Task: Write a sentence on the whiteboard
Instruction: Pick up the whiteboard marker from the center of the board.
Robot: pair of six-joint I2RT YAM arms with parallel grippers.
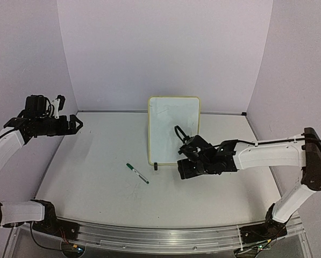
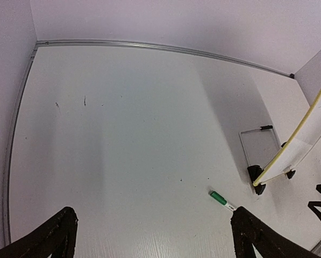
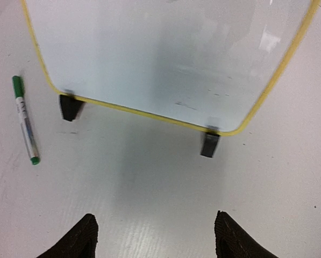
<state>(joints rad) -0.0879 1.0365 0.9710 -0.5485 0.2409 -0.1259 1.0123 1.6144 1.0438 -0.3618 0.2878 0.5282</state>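
The whiteboard stands upright mid-table on two black feet, with a pale yellow frame. No sentence shows on its face, only faint grey smudges. A slim white marker with a green cap lies flat on the table left of the board, and also appears in the right wrist view and the left wrist view. My right gripper hovers low in front of the board's right foot, open with nothing between its fingers. My left gripper is far off at the left wall, open and empty.
Lavender walls close in the table at the back and both sides. An aluminium rail runs along the near edge by the arm bases. A thin grey rectangular outline lies on the table behind the board.
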